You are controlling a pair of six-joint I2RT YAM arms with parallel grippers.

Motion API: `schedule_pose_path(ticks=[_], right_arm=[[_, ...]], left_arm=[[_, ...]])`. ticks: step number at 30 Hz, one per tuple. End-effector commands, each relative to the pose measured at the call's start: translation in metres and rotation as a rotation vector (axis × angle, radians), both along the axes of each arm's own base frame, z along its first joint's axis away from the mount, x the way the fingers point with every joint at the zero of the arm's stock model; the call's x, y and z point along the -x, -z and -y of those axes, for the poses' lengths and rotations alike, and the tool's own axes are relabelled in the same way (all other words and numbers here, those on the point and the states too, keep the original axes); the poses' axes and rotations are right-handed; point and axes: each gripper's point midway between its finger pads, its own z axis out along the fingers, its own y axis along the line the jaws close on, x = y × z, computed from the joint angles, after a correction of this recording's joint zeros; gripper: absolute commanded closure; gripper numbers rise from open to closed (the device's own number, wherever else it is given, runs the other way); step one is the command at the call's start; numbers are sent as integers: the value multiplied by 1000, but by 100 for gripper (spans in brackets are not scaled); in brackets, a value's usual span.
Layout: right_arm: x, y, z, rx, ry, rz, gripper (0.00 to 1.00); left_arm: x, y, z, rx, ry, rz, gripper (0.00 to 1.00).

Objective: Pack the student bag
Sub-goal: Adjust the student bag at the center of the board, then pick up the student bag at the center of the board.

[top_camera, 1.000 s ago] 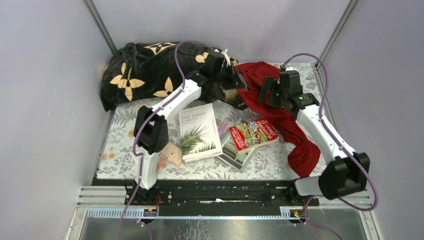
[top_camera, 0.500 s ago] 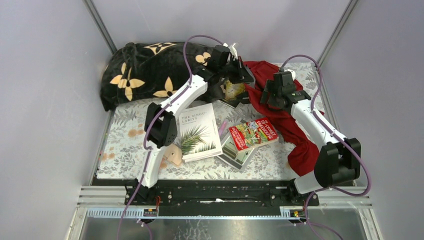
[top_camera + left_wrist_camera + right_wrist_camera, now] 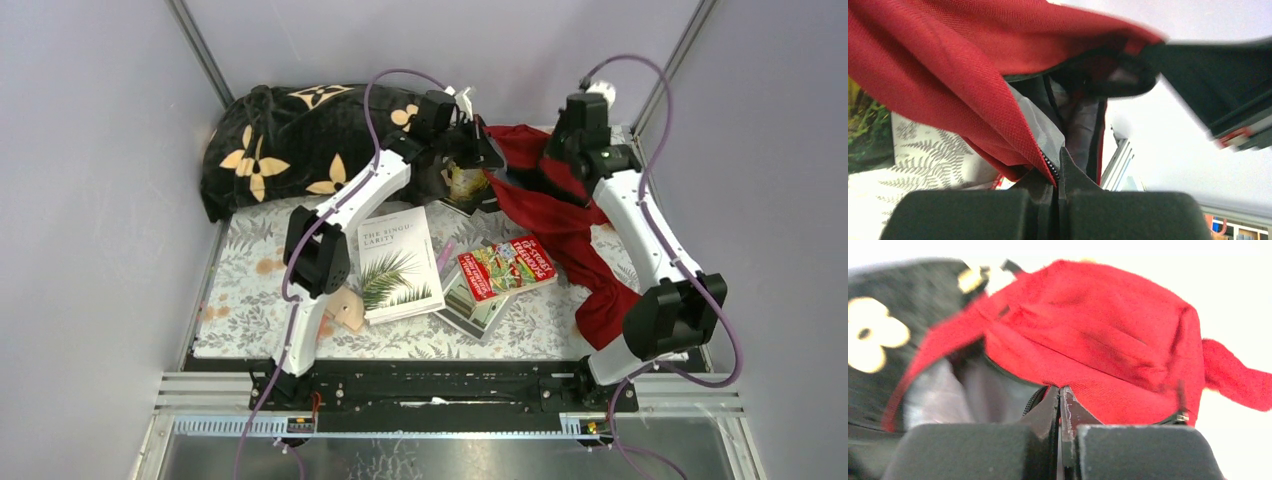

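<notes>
The student bag (image 3: pixel 520 150) lies at the back middle of the table, dark-red fabric with its mouth held apart. My left gripper (image 3: pixel 488 155) is shut on one zipper edge of the bag (image 3: pixel 1013 130); the jaws (image 3: pixel 1059 172) pinch red fabric and black zipper teeth, and grey lining shows behind them. My right gripper (image 3: pixel 548 178) is shut on the opposite rim of the bag (image 3: pixel 1088 340), with the jaws (image 3: pixel 1060 400) closed on red cloth beside the zipper. Inside the opening I see grey lining (image 3: pixel 938 390).
A black blanket with orange flowers (image 3: pixel 290 140) fills the back left. A white palm-leaf book (image 3: pixel 398 262), a red book (image 3: pixel 506 268) on another book (image 3: pixel 470 305), and a tan toy (image 3: pixel 345 308) lie in front. Red cloth (image 3: pixel 605 300) trails front right. A yellow-green book (image 3: pixel 462 185) sits under the bag's edge.
My right gripper went from open to shut on the bag's rim and moved back and up with it. The left arm lifted its edge of the bag slightly.
</notes>
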Motion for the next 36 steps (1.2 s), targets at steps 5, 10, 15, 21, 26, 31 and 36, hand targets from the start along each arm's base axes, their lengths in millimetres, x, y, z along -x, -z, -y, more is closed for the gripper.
schedule_pose_path(ticks=[5,10,15,21,26,31,36], right_arm=[[0,-184,-15,-137,-99,477,100],[3,-137,-27,-187,-133,378,100],[16,-61,-41,-243,-177,207,100],[48,-4,-60,-339,-253,43,100],[77,7,-52,-324,-232,-17,25],[110,6,2,-213,-13,-15,0],[149,35,60,-231,228,-99,0]], left_arm=[[29,-132,-3,207,58,378,100],[34,-104,-2,196,77,311,100],[55,-48,0,140,131,189,100],[120,-9,16,148,271,91,100],[151,10,16,41,284,100,66],[143,17,-7,-101,201,128,1],[125,11,-23,-95,144,117,1]])
